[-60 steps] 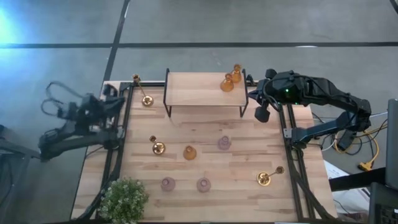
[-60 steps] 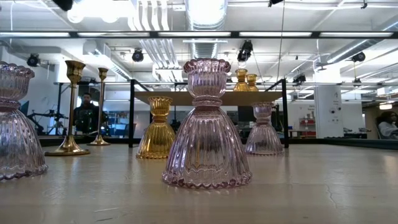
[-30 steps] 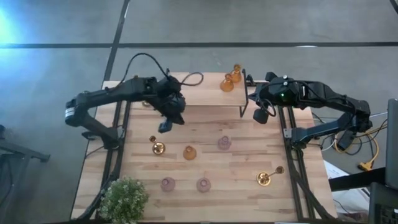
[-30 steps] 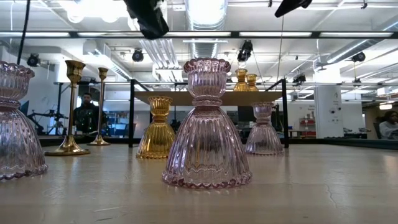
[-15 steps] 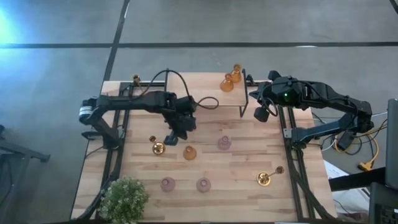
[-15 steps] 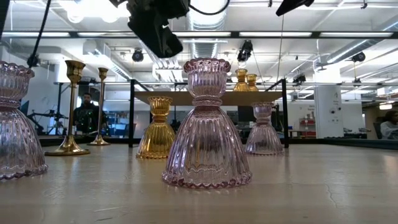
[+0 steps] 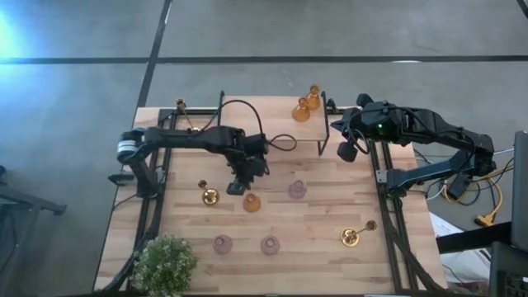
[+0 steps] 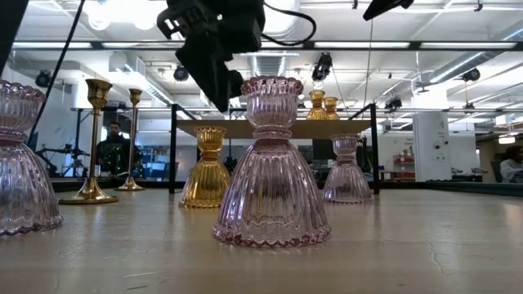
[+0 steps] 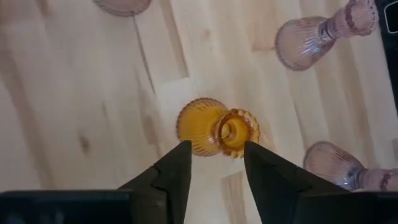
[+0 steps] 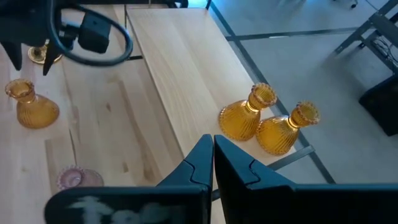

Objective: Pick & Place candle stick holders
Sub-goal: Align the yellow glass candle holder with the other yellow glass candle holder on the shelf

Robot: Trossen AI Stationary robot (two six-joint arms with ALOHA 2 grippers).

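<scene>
On the worktop (image 7: 330, 214), a raised shelf (image 7: 272, 124) stood at the far edge, two holders (image 7: 307, 104) on its right end. Before the shelf, the left pincer (image 7: 236, 188) hung over one holder (image 7: 252, 202). The plant (image 7: 163, 264) sat at the near left corner, well apart from the shelf.

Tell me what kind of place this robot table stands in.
Probably an open lab or workshop: bare ceiling pipes and strip lights overhead, a person standing among equipment behind the table, and grey concrete floor around it.
</scene>
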